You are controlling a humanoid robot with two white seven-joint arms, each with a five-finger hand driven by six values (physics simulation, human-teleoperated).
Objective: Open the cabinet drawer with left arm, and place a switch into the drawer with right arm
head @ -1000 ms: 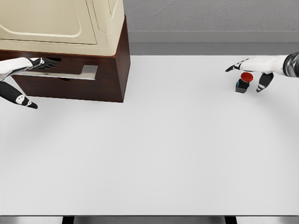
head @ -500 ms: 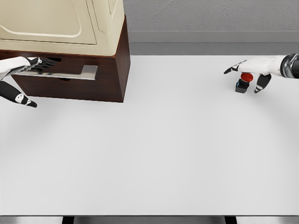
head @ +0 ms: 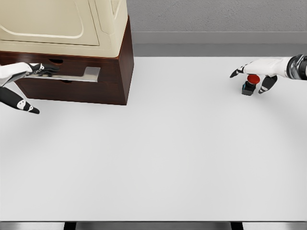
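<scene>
A dark brown cabinet with a cream top stands at the table's back left. Its drawer shows a silver handle across its front. My left hand comes in from the left edge; its fingers lie on the handle's left end and the thumb hangs well apart below. The switch, a red button on a small black base, stands at the far right. My right hand is open just over it, forefinger stretched past its left, thumb beside its right. Whether it touches the switch is unclear.
The white table stretches from the cabinet to the switch and down to its front edge. A grey wall runs behind the table.
My left hand has moved a little toward the front over the drawer's handle, uncovering a small dark hole above it. The right hand has shifted slightly over the switch. The drawer looks unmoved.
</scene>
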